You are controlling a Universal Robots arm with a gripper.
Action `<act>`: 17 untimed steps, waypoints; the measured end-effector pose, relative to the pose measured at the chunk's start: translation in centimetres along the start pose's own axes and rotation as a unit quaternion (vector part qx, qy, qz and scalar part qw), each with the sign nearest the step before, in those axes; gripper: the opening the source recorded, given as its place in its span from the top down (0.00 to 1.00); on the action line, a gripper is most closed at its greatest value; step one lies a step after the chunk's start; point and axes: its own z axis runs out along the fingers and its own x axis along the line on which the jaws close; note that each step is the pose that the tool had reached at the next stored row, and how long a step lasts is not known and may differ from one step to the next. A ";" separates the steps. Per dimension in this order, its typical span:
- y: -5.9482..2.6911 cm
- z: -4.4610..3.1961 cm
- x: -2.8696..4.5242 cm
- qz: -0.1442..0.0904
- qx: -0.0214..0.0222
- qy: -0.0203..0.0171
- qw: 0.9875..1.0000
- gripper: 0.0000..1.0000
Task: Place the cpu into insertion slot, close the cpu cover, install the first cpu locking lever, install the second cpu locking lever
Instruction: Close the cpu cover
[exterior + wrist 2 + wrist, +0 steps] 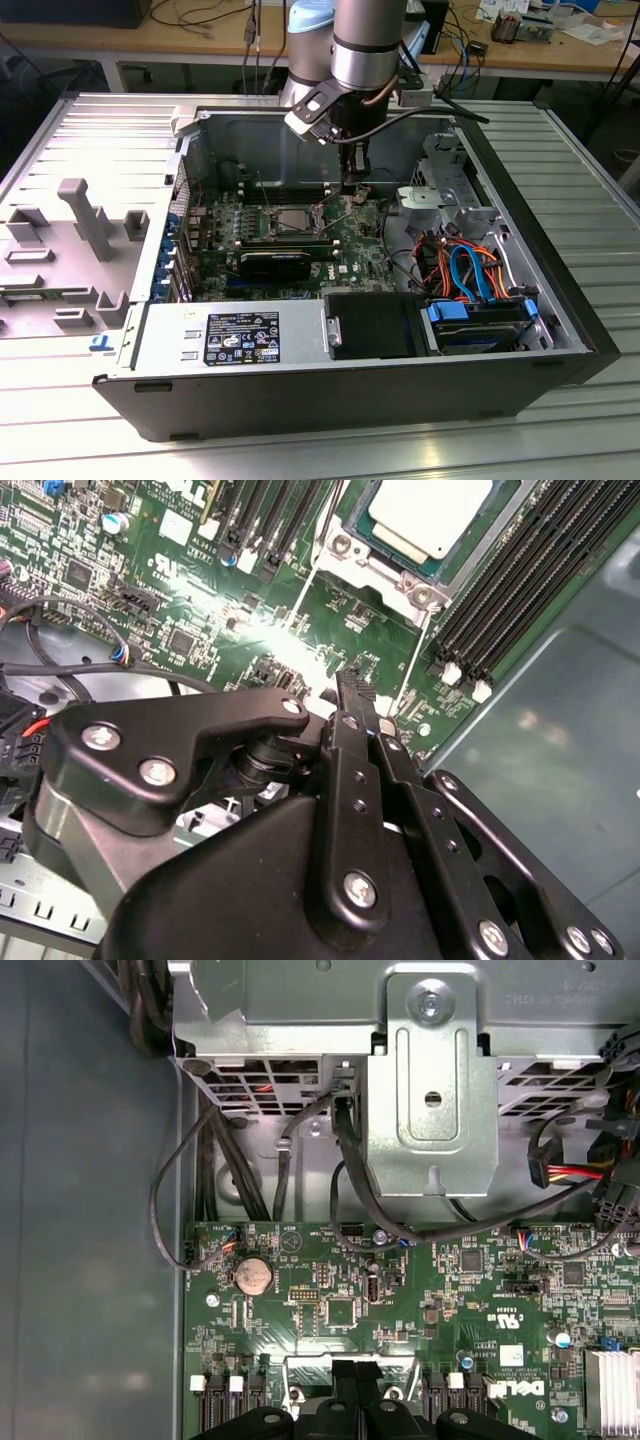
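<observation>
One gripper point(347, 685), its two fingers point(352, 742) pressed together at the tips with nothing visible between them, stands over the green motherboard point(300, 620). One cpu point(432, 510) lies in the insertion slot point(352, 552) near the fingertips, apart from them, with the single cpu cover point(478, 548) framing it. Two banks of long black memory slots point(520, 570) flank the socket. In the first wrist view, one coin cell point(253, 1276) lies beyond the gripper point(356, 1380).
</observation>
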 end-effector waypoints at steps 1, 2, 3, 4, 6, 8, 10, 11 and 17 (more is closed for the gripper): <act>0.13 0.02 0.01 0.000 0.000 0.000 1.000 0.89; 0.32 0.05 0.01 0.000 0.000 0.000 1.000 0.89; 0.48 0.06 0.01 0.000 0.000 0.000 1.000 0.89; 0.59 0.07 0.01 0.000 0.000 0.000 1.000 0.89; 0.86 0.09 0.02 0.000 0.000 0.000 1.000 0.89; 1.15 0.13 0.02 0.000 0.000 0.000 1.000 0.89; 1.34 0.17 0.02 0.000 0.000 0.000 1.000 0.89; 1.45 0.18 0.02 -0.001 0.000 0.000 1.000 0.89; 2.55 0.24 0.03 -0.005 0.005 0.000 1.000 0.89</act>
